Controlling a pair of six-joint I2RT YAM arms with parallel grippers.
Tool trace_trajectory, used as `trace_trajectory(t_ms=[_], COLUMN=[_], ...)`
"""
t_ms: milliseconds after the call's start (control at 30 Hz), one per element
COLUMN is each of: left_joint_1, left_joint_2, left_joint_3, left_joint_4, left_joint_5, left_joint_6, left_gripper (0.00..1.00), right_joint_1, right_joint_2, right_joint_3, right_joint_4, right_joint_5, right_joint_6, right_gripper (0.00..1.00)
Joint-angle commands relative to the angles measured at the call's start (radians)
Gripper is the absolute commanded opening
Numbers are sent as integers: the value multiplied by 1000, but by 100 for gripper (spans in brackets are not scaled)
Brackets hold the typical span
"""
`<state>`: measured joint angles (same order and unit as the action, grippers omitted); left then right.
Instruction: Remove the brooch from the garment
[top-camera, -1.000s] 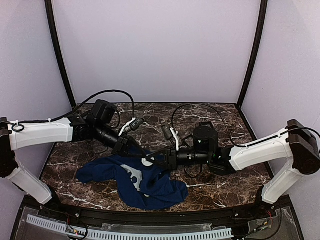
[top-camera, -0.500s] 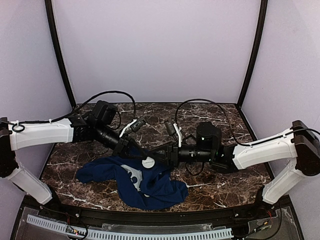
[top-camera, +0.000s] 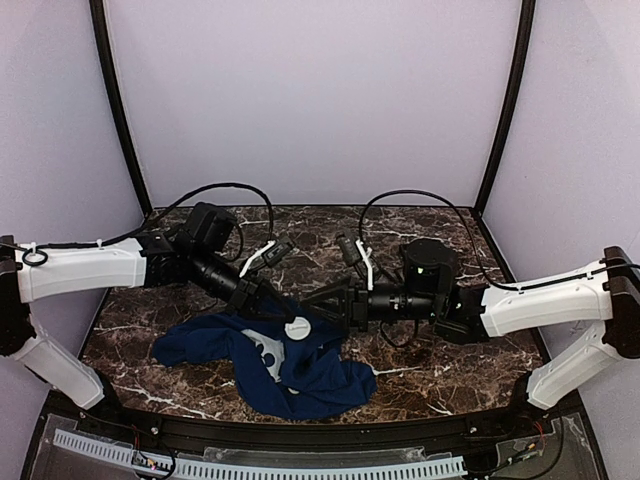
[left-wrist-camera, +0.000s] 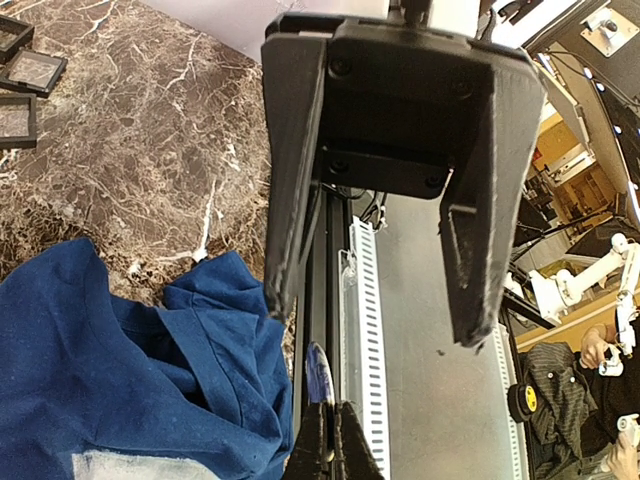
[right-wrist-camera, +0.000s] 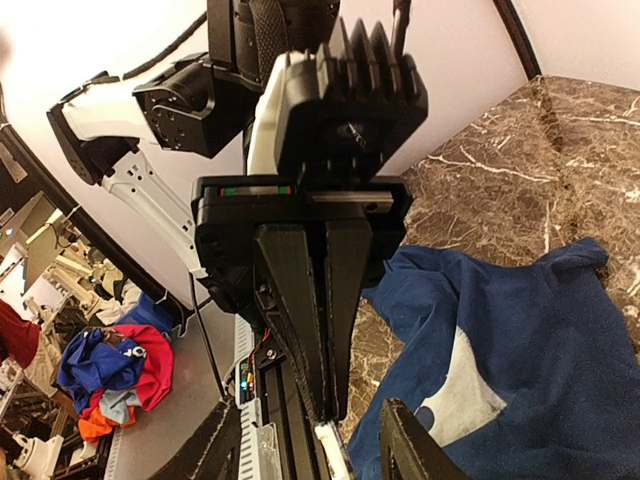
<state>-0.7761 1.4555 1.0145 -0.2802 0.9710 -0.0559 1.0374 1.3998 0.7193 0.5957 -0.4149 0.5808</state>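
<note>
As things stand: the task looks nearly done, though not finished.
Brooch: a thin bluish-silvery sliver (left-wrist-camera: 318, 372) pokes out of the left hand's pinched tips, just beside a fold of the shirt; I take it for the brooch.
Left hand (left-wrist-camera: 322, 435): pressed shut on that sliver, reaching in low over the far edge of the cloth.
Right hand (left-wrist-camera: 378, 312): jaws standing apart with nothing between them, facing the left hand's tips at close range.
Garment (top-camera: 300, 375): a navy T-shirt crumpled on the tabletop (top-camera: 430, 375) near the front edge, its pale print showing.
Done, by my reading: the piece appears free of the fabric, since a dark gap shows between it and the nearest fold.
Unsure: whether a pin catches the cloth beneath the tips is hidden.
Left to do: carry the piece away from the shirt and set it down, perhaps in one of the black square trays (left-wrist-camera: 36, 72) lying well apart on the stone.
</note>
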Motion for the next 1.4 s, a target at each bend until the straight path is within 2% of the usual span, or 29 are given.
trace_trajectory(t_ms=[0, 200, 333, 500, 900, 1100, 1233, 1300, 1333, 1367], left_joint_1=[8, 9, 11, 12, 11, 11, 11, 11, 13, 15], left_joint_2=[-45, -53, -53, -53, -51, -50, -45, -50, -54, -69], left_joint_3=[-15, -21, -22, -22, -21, -20, -9, 0, 3, 2], left_joint_4=[11, 26, 27, 26, 24, 17, -12, -25, -28, -33], left_joint_5=[13, 25, 37, 35, 41, 34, 0, -37, -75, -97], left_joint_6=[-3, -11, -13, -12, -11, -6, 10, 15, 18, 24], left_gripper=[1, 1, 1, 1, 1, 1, 1, 15, 29, 36], right_joint_1=[-3, 6, 5, 5, 6, 6, 6, 6, 5, 5], right_joint_2=[5, 42, 51, 53, 75, 69, 48, 21, 3, -18], right_joint_3=[-15, -13, -12, -9, -2, 2, -4, -5, -2, 6], right_joint_4=[-34, -21, -8, -1, -3, 11, 6, -38, -76, -135], right_joint_5=[-70, -78, -75, -83, -104, -94, -64, -7, 34, 90], right_joint_6=[-6, 2, 4, 6, 7, 8, 5, -7, -21, -39], right_gripper=[45, 34, 31, 18, 15, 1, 0, 0, 0, 0])
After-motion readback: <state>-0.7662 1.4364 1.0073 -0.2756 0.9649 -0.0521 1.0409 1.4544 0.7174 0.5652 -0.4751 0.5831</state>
